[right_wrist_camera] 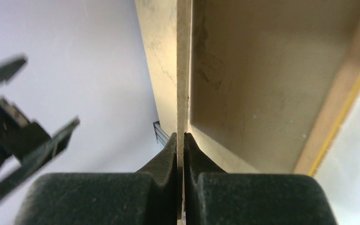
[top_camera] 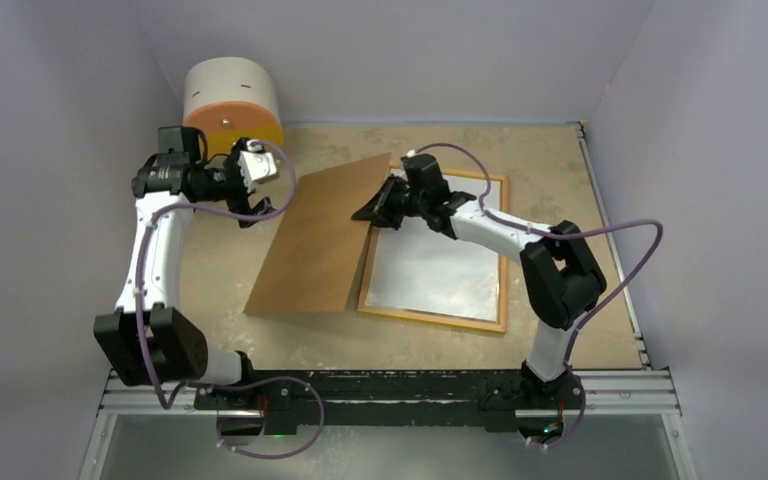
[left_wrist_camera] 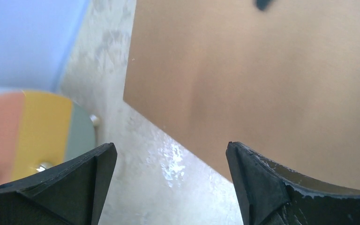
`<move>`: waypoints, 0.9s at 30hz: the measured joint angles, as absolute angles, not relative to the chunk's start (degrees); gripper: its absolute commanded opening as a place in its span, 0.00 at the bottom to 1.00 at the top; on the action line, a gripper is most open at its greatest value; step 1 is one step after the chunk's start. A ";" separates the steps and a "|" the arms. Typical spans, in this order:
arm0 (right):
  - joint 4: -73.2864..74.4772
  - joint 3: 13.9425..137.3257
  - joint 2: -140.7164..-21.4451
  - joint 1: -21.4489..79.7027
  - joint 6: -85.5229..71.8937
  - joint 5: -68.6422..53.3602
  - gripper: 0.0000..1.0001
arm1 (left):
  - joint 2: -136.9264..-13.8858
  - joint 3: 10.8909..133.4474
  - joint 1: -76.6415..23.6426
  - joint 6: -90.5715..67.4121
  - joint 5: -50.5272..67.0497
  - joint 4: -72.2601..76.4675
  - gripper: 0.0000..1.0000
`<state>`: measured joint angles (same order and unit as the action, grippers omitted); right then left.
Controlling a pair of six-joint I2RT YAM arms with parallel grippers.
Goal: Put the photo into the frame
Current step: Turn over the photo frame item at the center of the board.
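One white-backed photo (top_camera: 430, 270) fills the wood-rimmed frame (top_camera: 430, 318); right hand (top_camera: 370, 212) pinches the board (top_camera: 320, 240), left hand (left_wrist_camera: 171, 150) gapes.

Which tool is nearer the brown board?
Right. The right tool is shut on one edge of the board; the left tool is open just off the opposite edge, not touching.

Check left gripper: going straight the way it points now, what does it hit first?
Probably the brown backing board, pinched by the right gripper and held tilted over the table: it fills most of the view beyond the open left gripper. Depth is unclear; the table below its edge could come first.
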<state>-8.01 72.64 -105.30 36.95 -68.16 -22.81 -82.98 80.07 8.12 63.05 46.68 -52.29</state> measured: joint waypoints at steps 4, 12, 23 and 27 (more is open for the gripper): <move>-5.69 72.69 -102.48 32.03 -70.43 -23.24 0.00 | -75.16 80.25 6.46 71.48 49.43 -58.50 0.95; -12.60 71.50 -98.83 27.86 -81.49 -24.25 0.00 | -57.23 73.65 -2.68 79.64 50.83 -64.34 0.99; -21.52 67.66 -98.10 28.91 -92.38 -24.93 0.00 | -48.47 65.95 -6.15 93.60 50.76 -63.09 0.92; -23.81 66.59 -96.40 28.91 -95.37 -24.91 0.00 | -48.25 64.18 -6.17 96.42 50.72 -60.38 0.86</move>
<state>-23.81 66.59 -96.40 28.91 -95.37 -24.91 -48.25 64.18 -6.17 96.42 50.72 -60.38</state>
